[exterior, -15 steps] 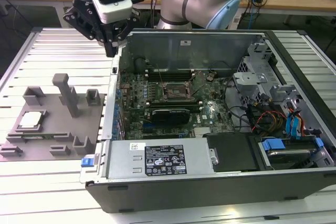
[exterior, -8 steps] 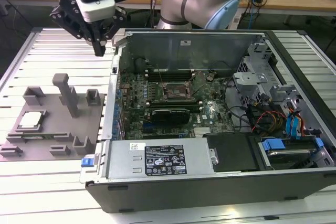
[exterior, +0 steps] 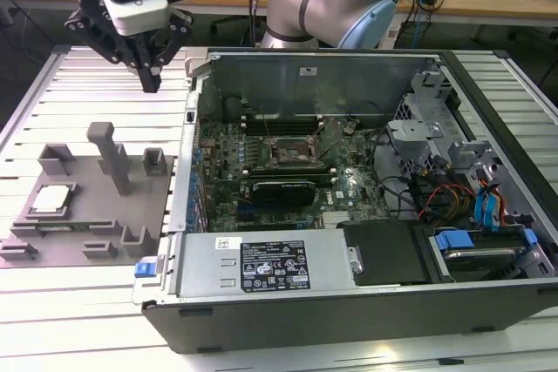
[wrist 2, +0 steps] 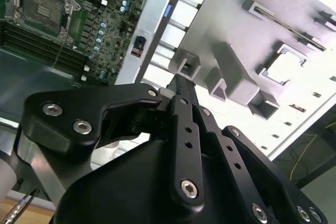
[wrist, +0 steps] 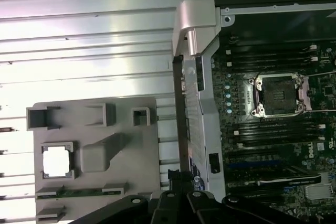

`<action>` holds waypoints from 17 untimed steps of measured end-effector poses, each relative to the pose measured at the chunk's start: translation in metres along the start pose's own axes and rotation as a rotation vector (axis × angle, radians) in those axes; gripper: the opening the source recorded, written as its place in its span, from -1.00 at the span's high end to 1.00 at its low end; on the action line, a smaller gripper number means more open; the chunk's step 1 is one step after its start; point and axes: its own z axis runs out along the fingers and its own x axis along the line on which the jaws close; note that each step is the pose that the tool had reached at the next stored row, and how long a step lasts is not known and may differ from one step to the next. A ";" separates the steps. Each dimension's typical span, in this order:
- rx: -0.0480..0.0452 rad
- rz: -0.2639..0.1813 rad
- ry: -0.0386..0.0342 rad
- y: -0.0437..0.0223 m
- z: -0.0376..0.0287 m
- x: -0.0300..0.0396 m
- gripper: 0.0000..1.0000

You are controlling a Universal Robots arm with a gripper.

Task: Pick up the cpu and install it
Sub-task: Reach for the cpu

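Slatted silver metal forms the worktop (exterior: 87, 320), which carries a gray tray (exterior: 96, 224) towards the exterior view's left and an open computer case (exterior: 366, 320) filling the middle and right. The cpu (exterior: 51, 199) lies flat in a square recess of the tray, silvery-white top up, at the end of the tray farthest from the case; both wrist views show it seated there too (wrist: 56, 161) (wrist 2: 287, 66). A tall upright post (exterior: 112, 156) stands on the tray between the cpu and the case. Inside the case the green motherboard (exterior: 349, 185) lies exposed, its black socket (exterior: 291, 150) framed in metal and holding no chip, seen likewise in the first wrist view (wrist: 277, 95). The arm (exterior: 349, 6) reaches across from behind the case, and its black hand (exterior: 150, 83) hangs in the air above the far edge of the worktop, over the strip between the tray and the case corner, well apart from the cpu. Its fingers are drawn together to one narrow tip (wrist 2: 181, 85) with nothing gripped between them.
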 end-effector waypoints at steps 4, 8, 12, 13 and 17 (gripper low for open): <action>0.0000 0.000 -0.0002 0.0002 -0.0003 0.0100 0.79; 0.0000 0.000 -0.0005 0.0005 -0.0005 0.0223 0.79; -0.0001 0.000 -0.0007 0.0006 -0.0008 0.0321 0.79; -0.0001 0.000 -0.0008 0.0006 -0.0008 0.0350 0.79; -0.0001 0.000 -0.0010 0.0008 0.0002 0.0524 0.79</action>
